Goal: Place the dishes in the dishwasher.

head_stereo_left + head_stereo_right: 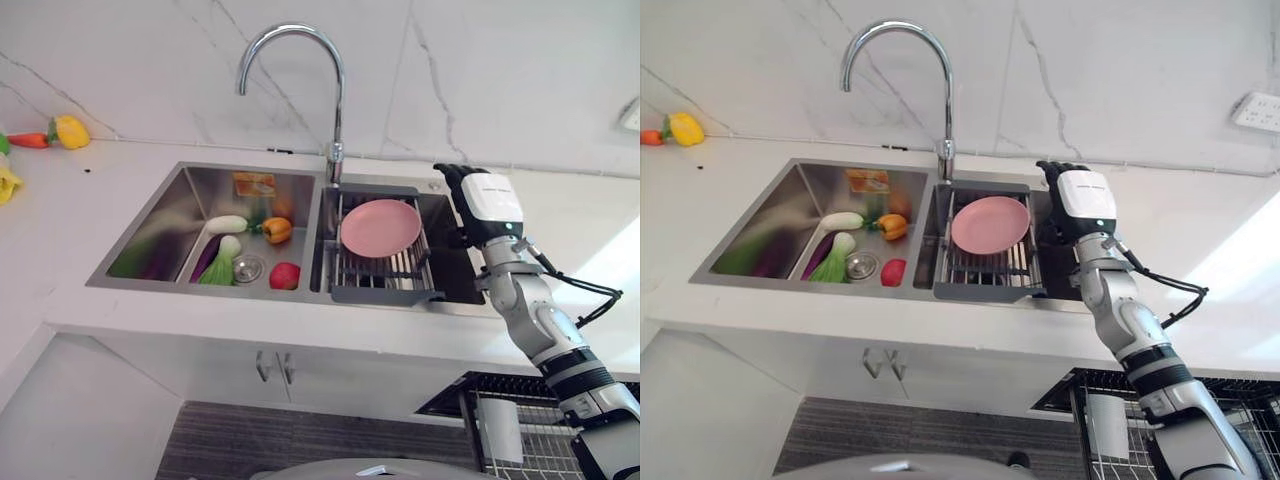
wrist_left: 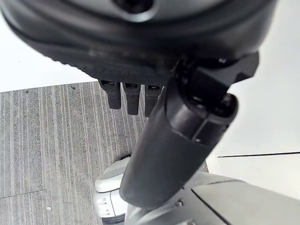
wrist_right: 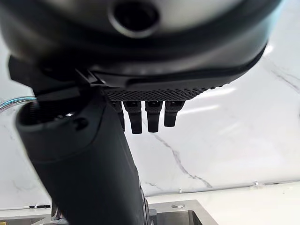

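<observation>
A pink plate lies tilted on a metal drying rack in the right basin of the sink. My right hand hovers just to the right of the plate, over the basin's right edge and apart from the plate. Its fingers are straight and hold nothing. My left hand hangs low over the floor, its fingers straight and empty. The open dishwasher's wire rack is at the lower right, below the counter.
A tall curved faucet rises between the basins, close to the plate's left. Several vegetables lie in the left basin, among them an orange pepper and a red tomato. More vegetables sit on the counter's far left.
</observation>
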You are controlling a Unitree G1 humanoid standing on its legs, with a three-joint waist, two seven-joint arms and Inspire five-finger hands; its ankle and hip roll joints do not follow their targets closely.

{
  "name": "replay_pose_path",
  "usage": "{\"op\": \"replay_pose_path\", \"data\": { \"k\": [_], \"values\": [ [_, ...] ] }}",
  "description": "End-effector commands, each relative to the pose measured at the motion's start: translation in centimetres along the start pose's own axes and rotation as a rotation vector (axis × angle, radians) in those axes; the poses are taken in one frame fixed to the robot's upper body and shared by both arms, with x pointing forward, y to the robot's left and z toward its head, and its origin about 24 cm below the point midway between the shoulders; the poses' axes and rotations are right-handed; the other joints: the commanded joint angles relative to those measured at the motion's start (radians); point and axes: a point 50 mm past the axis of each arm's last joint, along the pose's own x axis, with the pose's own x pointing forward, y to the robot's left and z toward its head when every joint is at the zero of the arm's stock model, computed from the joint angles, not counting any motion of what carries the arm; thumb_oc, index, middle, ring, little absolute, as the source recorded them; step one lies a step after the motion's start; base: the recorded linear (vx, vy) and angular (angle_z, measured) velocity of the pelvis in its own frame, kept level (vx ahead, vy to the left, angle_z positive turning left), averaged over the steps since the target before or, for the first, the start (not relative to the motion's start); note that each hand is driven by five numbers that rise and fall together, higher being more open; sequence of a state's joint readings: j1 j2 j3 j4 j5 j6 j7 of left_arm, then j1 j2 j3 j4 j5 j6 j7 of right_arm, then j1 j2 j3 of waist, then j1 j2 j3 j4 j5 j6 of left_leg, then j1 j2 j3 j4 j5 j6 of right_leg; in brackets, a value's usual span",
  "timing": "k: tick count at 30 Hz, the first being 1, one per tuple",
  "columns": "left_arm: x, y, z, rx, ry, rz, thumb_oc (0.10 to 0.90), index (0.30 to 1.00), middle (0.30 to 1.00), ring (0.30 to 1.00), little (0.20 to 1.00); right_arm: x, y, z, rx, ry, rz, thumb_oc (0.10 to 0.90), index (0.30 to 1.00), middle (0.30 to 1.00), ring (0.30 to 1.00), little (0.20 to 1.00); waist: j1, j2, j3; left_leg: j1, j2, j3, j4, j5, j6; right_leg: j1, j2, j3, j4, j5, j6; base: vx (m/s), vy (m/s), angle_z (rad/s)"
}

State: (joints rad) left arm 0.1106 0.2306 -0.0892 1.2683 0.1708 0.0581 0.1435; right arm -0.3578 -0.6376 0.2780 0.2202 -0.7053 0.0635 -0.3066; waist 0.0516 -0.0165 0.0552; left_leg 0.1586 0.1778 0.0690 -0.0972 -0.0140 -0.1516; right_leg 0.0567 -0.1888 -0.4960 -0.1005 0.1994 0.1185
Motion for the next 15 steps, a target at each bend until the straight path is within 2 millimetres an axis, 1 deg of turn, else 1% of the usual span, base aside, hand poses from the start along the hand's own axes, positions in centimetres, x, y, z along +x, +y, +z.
{"op": "replay_pose_path", "data": {
  "k": [1,10,15],
  "values": [
    [0.3,1.8,1.3,0.071,-0.023,0.041,0.8,0.9,0.9,0.9,0.9,3.0,-5.0,1.7,-0.029,-0.107,-0.204,0.8,0.9,0.9,0.9,0.9,0.03,-0.025,0.002,0.036,-0.046,0.109,0.01,-0.06,0.066,0.07,-0.04,0.038,0.049,-0.186,0.041,0.0,0.0,0.0],
    [0.3,1.9,1.1,0.069,-0.018,0.041,0.8,0.9,0.9,0.9,0.9,3.1,-4.1,2.5,-0.018,-0.145,-0.149,0.8,0.9,0.9,0.9,0.9,0.031,-0.024,0.004,0.036,-0.043,0.109,0.01,-0.058,0.063,0.072,-0.039,0.033,0.048,-0.187,0.04,0.0,0.0,0.0],
    [0.3,1.9,1.0,0.06,-0.009,0.04,0.8,0.9,0.9,0.9,0.9,2.9,-3.0,3.0,0.003,-0.16,-0.093,0.8,0.9,0.9,0.9,0.9,0.031,-0.025,0.003,0.036,-0.043,0.109,0.01,-0.057,0.063,0.074,-0.038,0.031,0.048,-0.187,0.04,0.0,0.0,0.0]
  ]
}}
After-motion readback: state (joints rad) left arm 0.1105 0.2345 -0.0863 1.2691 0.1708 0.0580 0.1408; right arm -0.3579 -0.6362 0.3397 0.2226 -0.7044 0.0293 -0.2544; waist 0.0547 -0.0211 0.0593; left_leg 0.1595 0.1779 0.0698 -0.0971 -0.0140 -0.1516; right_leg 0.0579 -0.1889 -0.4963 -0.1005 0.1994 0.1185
